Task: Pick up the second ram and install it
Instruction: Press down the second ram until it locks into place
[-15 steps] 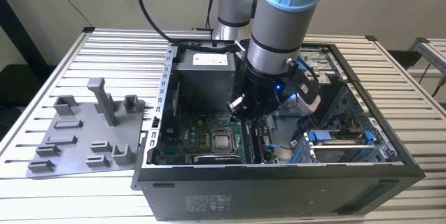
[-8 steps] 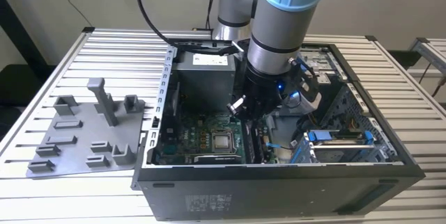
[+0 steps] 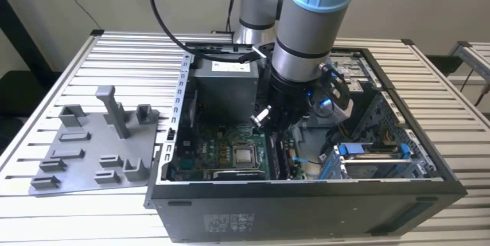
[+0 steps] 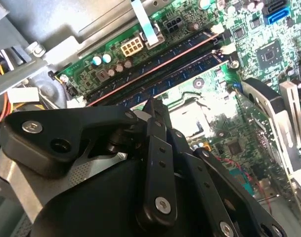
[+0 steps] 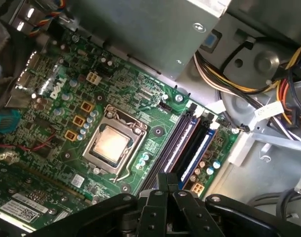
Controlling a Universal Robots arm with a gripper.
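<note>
Slatted worktop carries an open computer case. The grey holder tray lies just beside the case, on the exterior view's left. No stick is visible on the tray.

The arm reaches down into the case over the green motherboard. In both wrist views the gripper hangs close above the long memory slots.

Fingers are drawn fully together, with nothing visible between them.

The second ram appears to stand in a slot right under the fingertips. I cannot tell whether it is fully seated.

Judgement: pick-up is done and the install step is in hand. Finishing it calls for straight, even downward pressure on the stick's top edge, with the end latches closed.
</note>
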